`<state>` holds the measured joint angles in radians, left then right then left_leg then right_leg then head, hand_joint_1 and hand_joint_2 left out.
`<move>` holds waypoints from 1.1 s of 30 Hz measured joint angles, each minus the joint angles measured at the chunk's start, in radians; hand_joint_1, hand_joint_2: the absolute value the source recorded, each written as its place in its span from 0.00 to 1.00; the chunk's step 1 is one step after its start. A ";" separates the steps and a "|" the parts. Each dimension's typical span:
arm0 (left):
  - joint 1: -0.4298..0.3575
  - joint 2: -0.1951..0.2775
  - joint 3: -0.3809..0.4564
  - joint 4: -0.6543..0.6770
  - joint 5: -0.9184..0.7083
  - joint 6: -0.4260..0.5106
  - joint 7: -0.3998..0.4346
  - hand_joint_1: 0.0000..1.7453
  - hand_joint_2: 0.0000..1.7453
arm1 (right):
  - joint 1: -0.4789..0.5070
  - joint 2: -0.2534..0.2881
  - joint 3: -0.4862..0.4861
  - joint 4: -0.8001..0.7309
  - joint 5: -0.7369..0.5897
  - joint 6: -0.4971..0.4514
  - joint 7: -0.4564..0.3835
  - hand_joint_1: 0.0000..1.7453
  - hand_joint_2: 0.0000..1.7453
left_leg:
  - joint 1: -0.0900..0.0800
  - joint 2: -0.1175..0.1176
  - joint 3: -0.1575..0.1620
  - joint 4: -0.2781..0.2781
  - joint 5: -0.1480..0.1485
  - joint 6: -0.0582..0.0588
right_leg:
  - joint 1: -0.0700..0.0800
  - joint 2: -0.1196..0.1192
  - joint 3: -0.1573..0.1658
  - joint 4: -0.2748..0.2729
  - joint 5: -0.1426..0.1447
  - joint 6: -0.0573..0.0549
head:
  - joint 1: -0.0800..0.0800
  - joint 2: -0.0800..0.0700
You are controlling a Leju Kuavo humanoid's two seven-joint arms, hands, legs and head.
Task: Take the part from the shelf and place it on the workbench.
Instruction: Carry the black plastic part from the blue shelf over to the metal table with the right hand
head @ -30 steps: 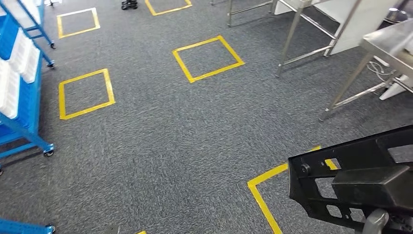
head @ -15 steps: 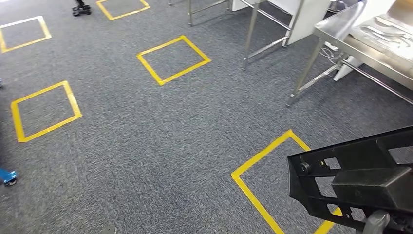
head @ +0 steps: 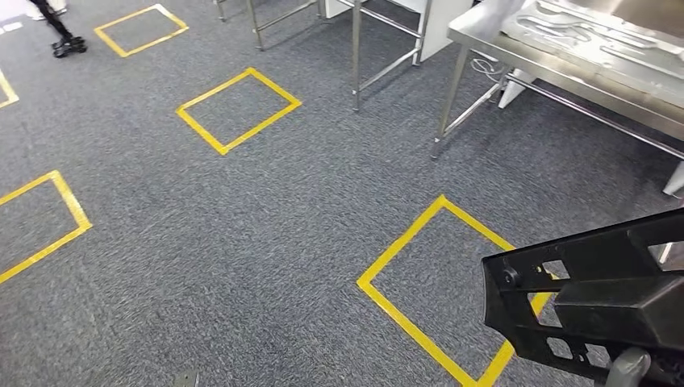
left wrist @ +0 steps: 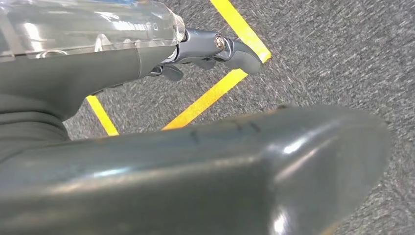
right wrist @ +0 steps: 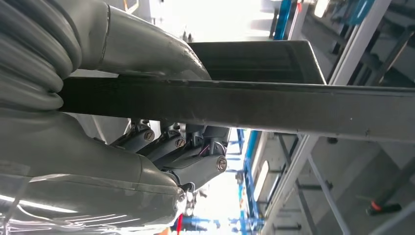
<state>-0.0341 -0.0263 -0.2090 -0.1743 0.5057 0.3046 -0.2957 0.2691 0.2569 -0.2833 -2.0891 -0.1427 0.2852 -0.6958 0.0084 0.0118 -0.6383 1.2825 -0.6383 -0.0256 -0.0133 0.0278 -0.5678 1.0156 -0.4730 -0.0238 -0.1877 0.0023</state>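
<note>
Part [head: 597, 306] clamped between right hand [right wrist: 161, 147] thumb and fingers, left hand [left wrist: 205, 49] empty, fingers apart

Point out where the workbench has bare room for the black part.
Little is certain. The workbench top carries silvery metal pieces along the stretch seen in the head view, so that stretch is crowded. A bare strip runs along its near edge. The right hand grips the black part.
</note>
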 joint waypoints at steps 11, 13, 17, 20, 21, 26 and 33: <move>-0.006 0.002 -0.001 0.002 -0.002 -0.017 -0.002 0.00 0.00 | -0.005 -0.013 -0.007 -0.003 0.147 -0.166 0.013 1.00 1.00 | 0.008 -0.055 0.116 -0.287 0.150 0.042 | -0.002 0.049 -0.041 0.047 -0.013 0.046 | 0.001 0.000; -0.003 0.003 -0.002 0.002 -0.003 -0.018 -0.002 0.00 0.00 | -0.024 -0.027 -0.012 -0.001 0.155 -0.196 0.025 1.00 1.00 | 0.006 -0.037 0.112 -0.291 0.155 0.050 | -0.001 -0.006 -0.092 0.156 -0.078 0.050 | 0.001 0.000; 0.001 0.005 -0.002 0.002 -0.004 -0.020 -0.002 0.00 0.00 | -0.063 -0.069 -0.023 0.012 0.178 -0.229 0.072 1.00 1.00 | 0.003 -0.010 0.107 -0.287 0.153 0.050 | -0.003 -0.022 -0.125 0.253 -0.093 0.056 | 0.001 0.000; -0.005 0.006 -0.004 0.002 -0.014 -0.028 -0.003 0.00 0.00 | -0.162 -0.156 -0.032 0.044 0.164 -0.233 0.163 1.00 1.00 | -0.001 0.003 0.107 -0.280 0.149 0.042 | -0.001 -0.027 -0.020 0.059 -0.012 0.050 | 0.001 0.000; -0.008 0.007 -0.006 0.002 -0.018 -0.030 -0.003 0.00 0.00 | -0.199 -0.188 -0.037 0.058 0.157 -0.231 0.188 1.00 1.00 | -0.003 0.006 0.105 -0.278 0.148 0.038 | 0.002 -0.028 -0.002 0.020 -0.005 0.045 | 0.001 0.000; -0.011 0.012 -0.017 0.002 -0.021 -0.037 -0.003 0.00 0.00 | -0.316 -0.293 -0.048 0.115 0.149 -0.225 0.243 1.00 1.00 | -0.005 0.002 0.086 -0.242 0.126 0.016 | -0.001 -0.029 0.005 -0.002 -0.006 0.019 | 0.001 0.000; -0.007 0.013 -0.021 0.002 -0.018 -0.038 0.021 0.00 0.00 | -0.506 -0.414 0.015 0.249 0.179 -0.254 0.304 1.00 1.00 | -0.003 -0.002 -0.052 -0.046 0.116 0.014 | 0.000 -0.021 0.026 -0.002 -0.023 0.008 | 0.001 0.000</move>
<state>-0.0414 -0.0129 -0.2296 -0.1728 0.4879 0.2662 -0.2750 -0.2373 -0.1569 -0.2688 -1.8401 0.0368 0.0311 -0.3914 0.0053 0.0097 -0.6906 1.2369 -0.5218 -0.0121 -0.0131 0.0063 -0.5418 1.0139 -0.4960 -0.0158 -0.1869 0.0023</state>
